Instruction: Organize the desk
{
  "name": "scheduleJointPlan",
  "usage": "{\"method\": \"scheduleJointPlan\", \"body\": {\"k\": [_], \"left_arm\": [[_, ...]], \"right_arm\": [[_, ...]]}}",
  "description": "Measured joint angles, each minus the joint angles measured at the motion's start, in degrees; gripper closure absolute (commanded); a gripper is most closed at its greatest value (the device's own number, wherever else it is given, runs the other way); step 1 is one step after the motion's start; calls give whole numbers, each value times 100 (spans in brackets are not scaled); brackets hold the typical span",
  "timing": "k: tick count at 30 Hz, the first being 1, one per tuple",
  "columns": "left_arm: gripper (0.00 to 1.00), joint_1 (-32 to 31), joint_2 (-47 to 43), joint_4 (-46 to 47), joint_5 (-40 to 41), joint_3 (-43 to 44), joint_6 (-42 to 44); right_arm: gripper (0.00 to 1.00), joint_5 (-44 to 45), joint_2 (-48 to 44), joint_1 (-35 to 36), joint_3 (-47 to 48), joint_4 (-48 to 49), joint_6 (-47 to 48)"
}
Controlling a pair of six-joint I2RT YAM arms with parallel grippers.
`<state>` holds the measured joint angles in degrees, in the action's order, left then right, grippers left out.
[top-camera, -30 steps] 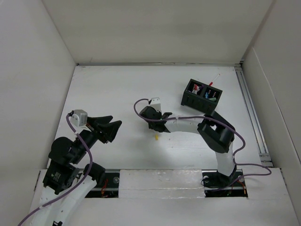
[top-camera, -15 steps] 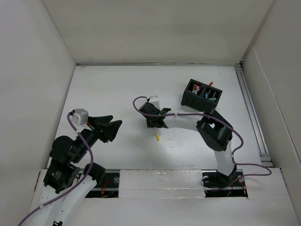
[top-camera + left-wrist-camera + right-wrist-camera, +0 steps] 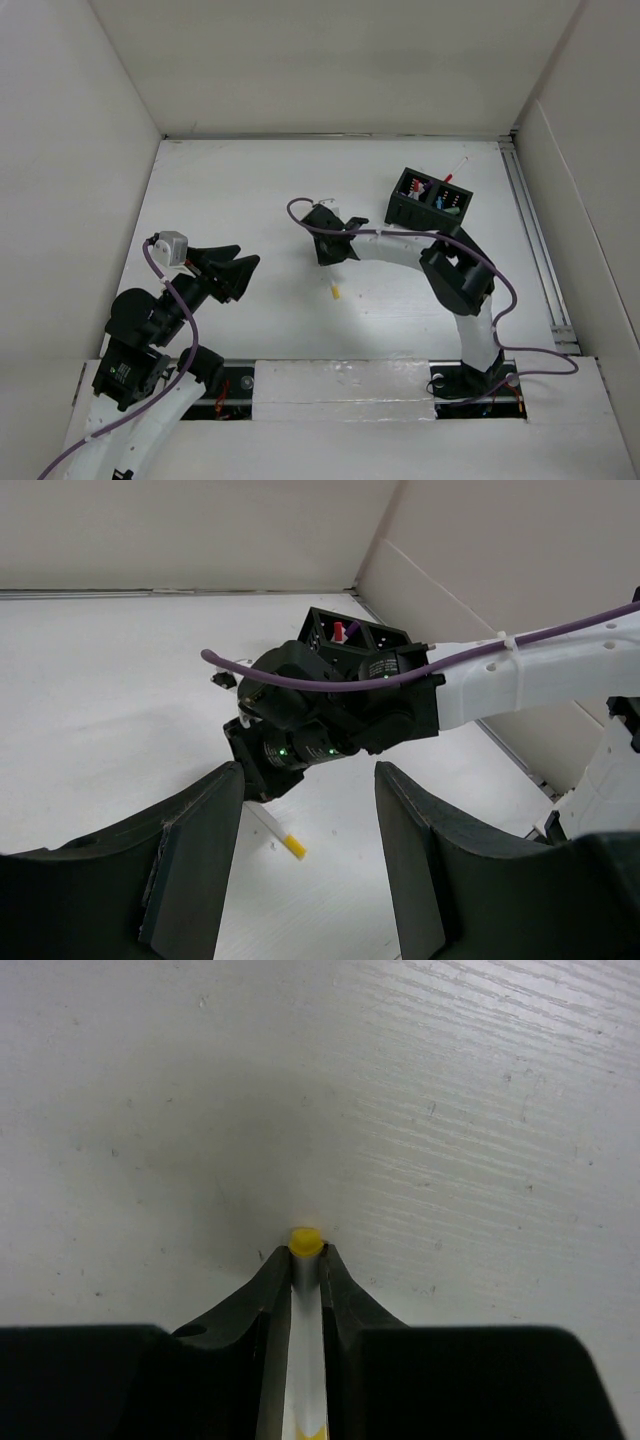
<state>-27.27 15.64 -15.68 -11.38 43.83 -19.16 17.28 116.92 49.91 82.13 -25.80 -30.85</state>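
left arm (image 3: 150, 350): black chunky joints, white shell low down; right arm (image 3: 395, 252): long white tube, small holes, black joints; purple cable (image 3: 320, 685) runs along each; white tie (image 3: 505, 640) pins it; green lights (image 3: 300, 750) on right wrist; left fingers (image 3: 190, 860) fat, black, dull; right fingers (image 3: 345, 1305) thin, black

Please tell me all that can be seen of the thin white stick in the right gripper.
The stick is thin, straight and white with a yellow tip, plastic by its look. The right gripper is shut on it, a finger on each side, and the yellow tip pokes out past the fingertips. Whether the tip touches the desk is unclear.
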Motion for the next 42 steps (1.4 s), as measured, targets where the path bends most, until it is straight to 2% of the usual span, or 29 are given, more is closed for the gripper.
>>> {"method": "scheduleJointPlan", "body": {"k": [3,11,15,19,22,26,29,34,38,42], "left_arm": [[49,0,0,0,0,0,0],[49,0,0,0,-2,0,0],[49,0,4,0,-2,0,0],[49,0,4,0,-2,0,0],[49,0,4,0,-4,0,0],[49,0,4,0,-17,0,0],[49,0,4,0,-22,0,0],[49,0,4,0,-22,0,0],[49,0,4,0,-22,0,0],[49,0,4,0,-22,0,0]], "right_arm": [[100,-168,-24,-87,-15,9,26],[100,-188,-361,-151,-481,229,-9],[100,-22,-1084,-208,-1276,356,-153],[100,225,-2159,-251,-1919,957,-264],[100,367,-2872,-308,-2135,1458,-369],[100,667,-3379,-481,-2190,1961,-452],[100,870,-3613,-914,-2192,2291,-472],[100,1158,-3827,-2105,-2133,2815,-481],[100,1318,-3571,-2892,-1762,3012,-455],[100,1436,-3077,-3285,-1300,3110,-343]]}}
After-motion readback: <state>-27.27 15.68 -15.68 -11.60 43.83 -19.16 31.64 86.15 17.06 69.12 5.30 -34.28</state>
